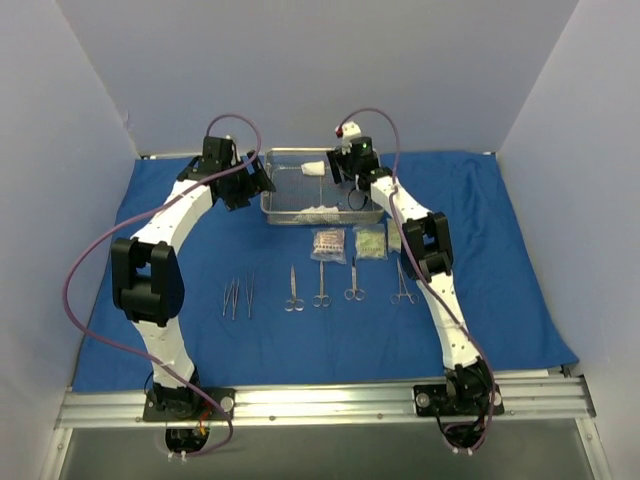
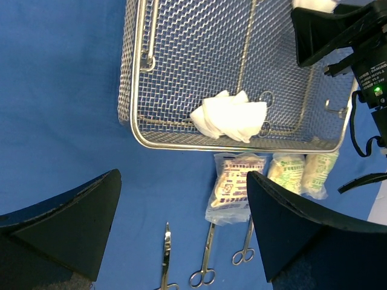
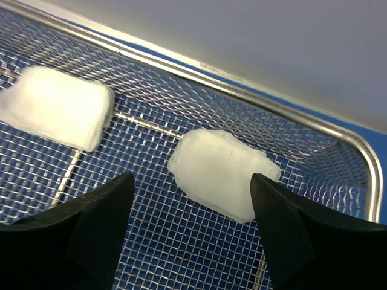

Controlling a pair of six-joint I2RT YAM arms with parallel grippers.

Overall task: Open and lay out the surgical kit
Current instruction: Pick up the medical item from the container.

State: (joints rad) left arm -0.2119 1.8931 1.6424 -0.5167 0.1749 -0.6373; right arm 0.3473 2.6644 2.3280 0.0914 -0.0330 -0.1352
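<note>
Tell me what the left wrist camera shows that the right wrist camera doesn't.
Left wrist only: a crumpled gauze wad at the tray's near rim, three clear packets on the cloth just outside it, and ring-handled instruments below them. Right wrist only: two flat gauze pads close up on the mesh, and the grey back wall. Both: the wire-mesh tray and the blue cloth.
</note>
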